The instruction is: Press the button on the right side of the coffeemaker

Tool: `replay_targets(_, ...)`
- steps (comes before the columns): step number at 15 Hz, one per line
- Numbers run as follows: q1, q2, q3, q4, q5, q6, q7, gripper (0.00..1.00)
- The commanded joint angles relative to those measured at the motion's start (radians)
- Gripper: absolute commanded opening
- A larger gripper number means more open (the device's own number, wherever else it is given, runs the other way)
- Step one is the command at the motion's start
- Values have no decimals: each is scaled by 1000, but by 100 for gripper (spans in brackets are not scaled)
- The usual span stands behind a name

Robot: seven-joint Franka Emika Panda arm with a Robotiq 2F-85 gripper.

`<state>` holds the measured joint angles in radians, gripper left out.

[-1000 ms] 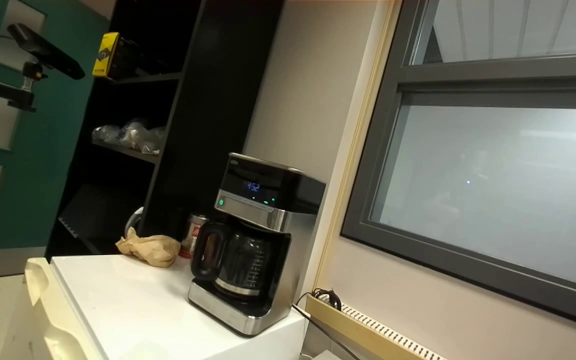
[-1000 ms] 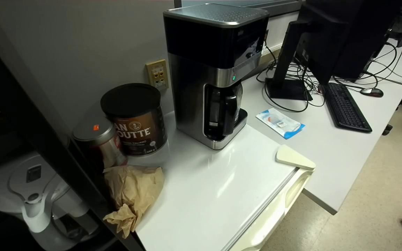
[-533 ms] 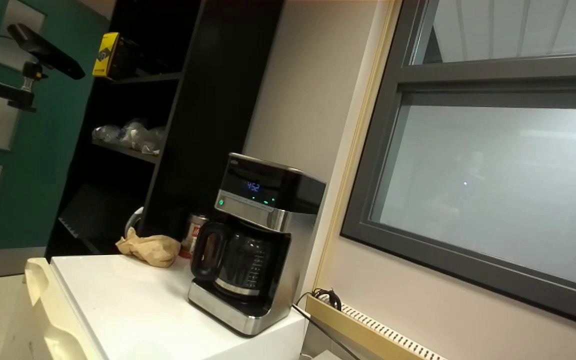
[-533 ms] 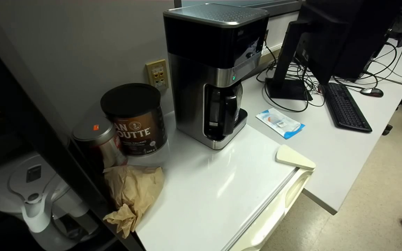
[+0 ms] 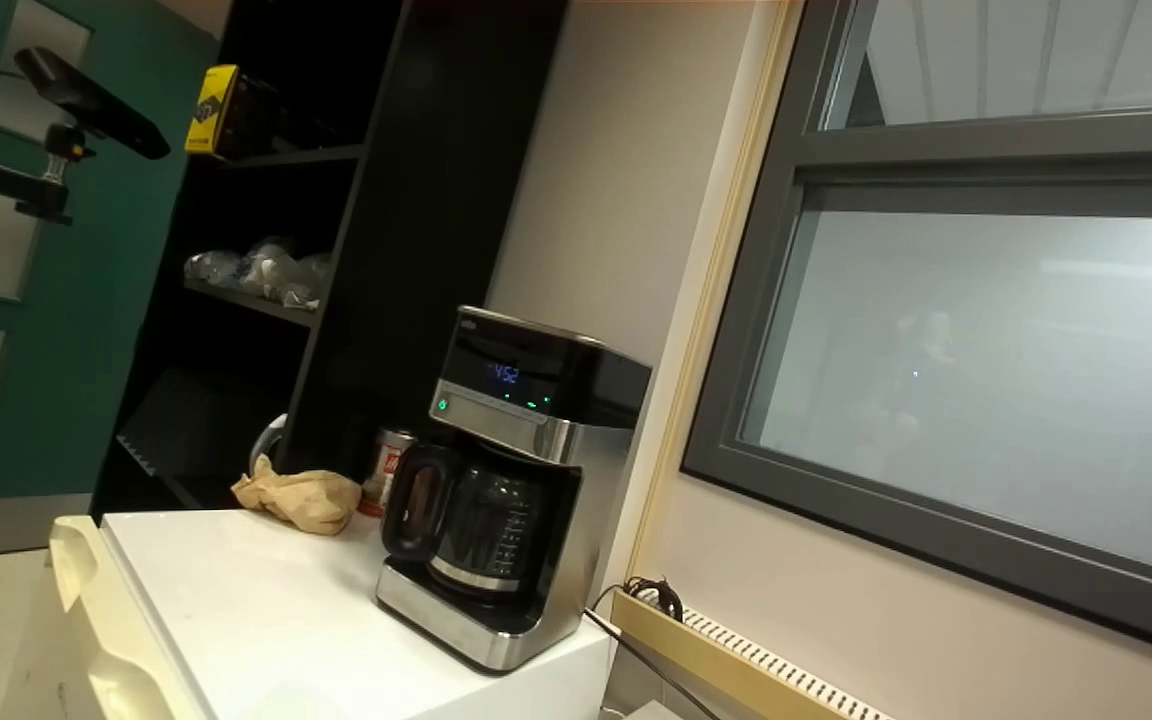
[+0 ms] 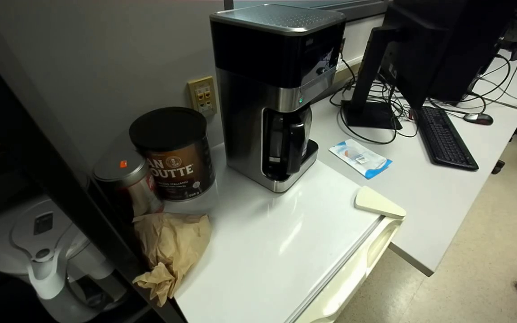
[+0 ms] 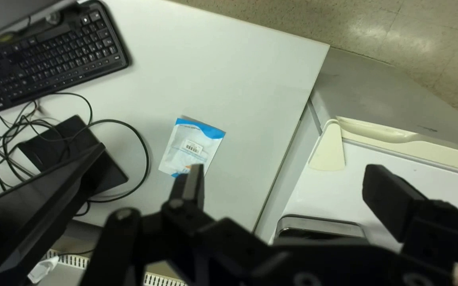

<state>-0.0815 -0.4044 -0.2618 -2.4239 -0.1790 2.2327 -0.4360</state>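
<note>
The coffeemaker (image 5: 601, 510) is a boxy black and silver machine with a glass carafe (image 5: 484, 530) and a dark handle. It stands upright on a white cabinet top. In an exterior view its front panel shows a blue clock, a green-lit power button (image 5: 442, 405) at the left of the silver band and small green lights (image 5: 532, 403) further right. It also shows in an exterior view (image 6: 247, 121), from its side. My gripper (image 7: 284, 169) is open and empty in the wrist view, above the cabinet and desk. Only the coffeemaker's front edge (image 7: 320, 225) shows there, partly hidden by the gripper. The exterior views do not show the gripper.
A brown paper bag (image 6: 173, 246), a silver can (image 6: 126, 179) and a brown coffee tin (image 6: 173, 157) stand beside the coffeemaker. A monitor stand (image 6: 370, 85), cables, keyboard (image 6: 447, 139) and a white-blue packet (image 6: 361, 158) are on the adjoining desk. A dark shelf (image 5: 426, 200) stands behind.
The faint reflection and its small bright spot in the window have shifted slightly left, the spot also a little down. The coffeemaker and the objects around it have not moved.
</note>
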Motion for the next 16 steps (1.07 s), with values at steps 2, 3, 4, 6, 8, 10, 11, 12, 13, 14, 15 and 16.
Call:
replay_targets(2,42,106,5,14,56,117,-91,99)
replay_targets(3,52,127,7,17,70,138,-109,74)
replay_targets(4,59,148,11,22,83,157,-128,74)
replay_targets(6,79,194,18,30,126,205,-168,61)
replay_targets(8,93,240,28,39,175,254,-209,47)
replay_targets(10,103,286,44,50,226,304,-247,31)
replay_targets(11,105,309,55,58,248,331,-262,23)
replay_targets(12,107,335,65,70,275,353,-275,16)
replay_targets(13,107,359,77,84,302,372,-291,9)
replay_targets(14,106,385,90,98,334,394,-309,1)
replay_targets(15,102,409,104,115,365,409,-328,0)
replay_targets(16,100,435,120,134,404,431,-353,0)
